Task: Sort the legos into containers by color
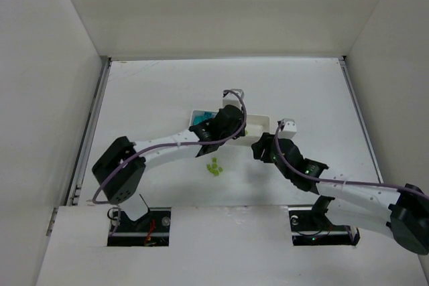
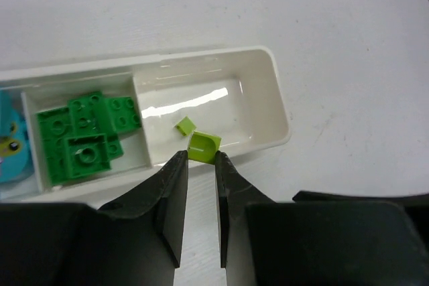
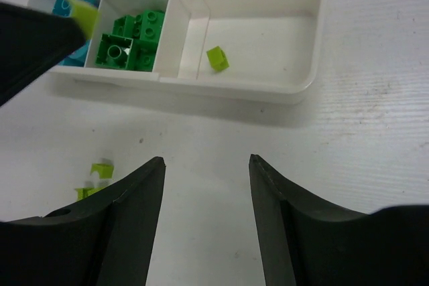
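The long white tray (image 2: pixel 278 102) has three compartments: cyan legos (image 2: pixel 10 149) on the left, dark green legos (image 2: pixel 84 135) in the middle, one small yellow-green lego (image 2: pixel 184 125) on the right. My left gripper (image 2: pixel 201 157) is shut on a yellow-green lego (image 2: pixel 203 147) and holds it over the near rim of the right compartment. In the top view it (image 1: pixel 236 129) sits over the tray (image 1: pixel 261 125). My right gripper (image 3: pixel 206 160) is open and empty over bare table in front of the tray (image 3: pixel 315 45). Loose yellow-green legos (image 1: pixel 214 167) lie near the tray.
In the right wrist view the left gripper's finger (image 3: pixel 33 38) crosses the tray's left end, and loose yellow-green legos (image 3: pixel 100 169) lie beside my left finger. White walls enclose the table on three sides.
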`<state>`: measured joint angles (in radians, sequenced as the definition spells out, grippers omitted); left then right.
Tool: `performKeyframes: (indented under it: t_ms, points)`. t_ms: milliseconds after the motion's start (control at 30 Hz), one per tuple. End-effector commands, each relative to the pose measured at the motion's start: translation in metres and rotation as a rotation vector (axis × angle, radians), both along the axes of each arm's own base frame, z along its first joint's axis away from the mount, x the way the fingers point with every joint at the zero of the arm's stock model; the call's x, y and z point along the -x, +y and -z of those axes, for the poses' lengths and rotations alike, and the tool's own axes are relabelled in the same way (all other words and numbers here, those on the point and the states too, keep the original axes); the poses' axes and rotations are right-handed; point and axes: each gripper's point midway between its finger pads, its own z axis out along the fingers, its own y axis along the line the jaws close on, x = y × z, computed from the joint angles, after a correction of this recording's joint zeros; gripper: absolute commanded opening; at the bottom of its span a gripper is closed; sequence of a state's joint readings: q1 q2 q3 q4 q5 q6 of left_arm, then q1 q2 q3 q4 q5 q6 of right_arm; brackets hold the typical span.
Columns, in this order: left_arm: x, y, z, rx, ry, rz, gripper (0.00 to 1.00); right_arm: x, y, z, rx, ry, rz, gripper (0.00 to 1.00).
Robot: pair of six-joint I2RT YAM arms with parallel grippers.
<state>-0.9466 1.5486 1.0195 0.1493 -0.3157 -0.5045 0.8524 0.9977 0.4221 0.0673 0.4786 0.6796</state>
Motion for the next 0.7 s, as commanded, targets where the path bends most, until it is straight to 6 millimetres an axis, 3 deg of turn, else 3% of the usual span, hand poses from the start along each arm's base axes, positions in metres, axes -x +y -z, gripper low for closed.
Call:
performKeyframes:
  t_ms: [0,167,400,500,667]
  points:
    - [-0.015,-0.029,-0.007,0.031,-0.013,0.064,0.12,0.008,0.007,-0.005,-0.038,-0.011,-0.020,0.59]
    - [-0.025,-0.050,0.016,0.022,0.038,0.090,0.19,0.038,0.037,-0.008,-0.051,-0.024,-0.157,0.60]
    - [-0.030,-0.052,0.016,0.026,0.037,0.086,0.36,0.050,0.057,-0.001,-0.041,-0.001,-0.229,0.60]
    - [-0.028,-0.042,0.000,0.048,0.009,0.080,0.40,0.057,0.080,0.001,-0.026,0.003,-0.299,0.56]
    - [-0.020,-0.001,-0.028,0.116,-0.027,0.025,0.40,0.072,0.123,0.008,0.037,0.012,-0.407,0.34]
